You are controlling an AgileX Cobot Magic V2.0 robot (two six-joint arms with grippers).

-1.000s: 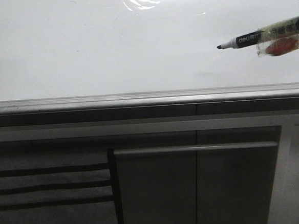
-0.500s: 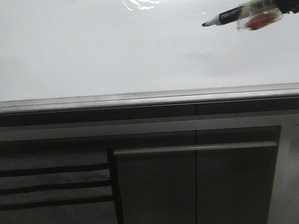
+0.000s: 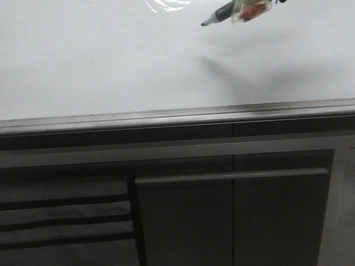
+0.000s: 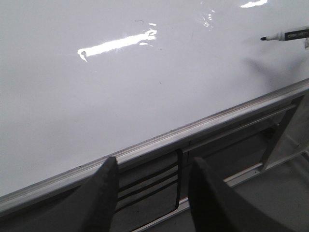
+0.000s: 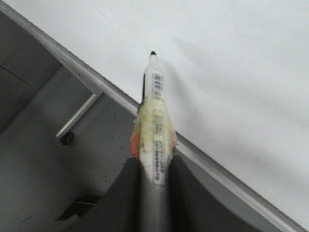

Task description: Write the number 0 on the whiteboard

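The whiteboard is a large glossy white board with glare and a grey metal frame edge. No number 0 shows on it. My right gripper is shut on a black-tipped marker wrapped in clear tape with an orange patch. In the front view the marker sits at the upper right, its tip pointing left, above the board with a shadow below it. It also shows in the left wrist view. My left gripper is open and empty, near the board's front frame edge.
Grey cabinet panels with a horizontal bar handle and slotted vents lie in front of the board's frame. In the right wrist view a grey floor or panel lies beside the frame.
My right gripper has carried the marker up and to the left over the board, farther from the front frame. Its shadow on the board has grown larger. The left gripper shows no change.
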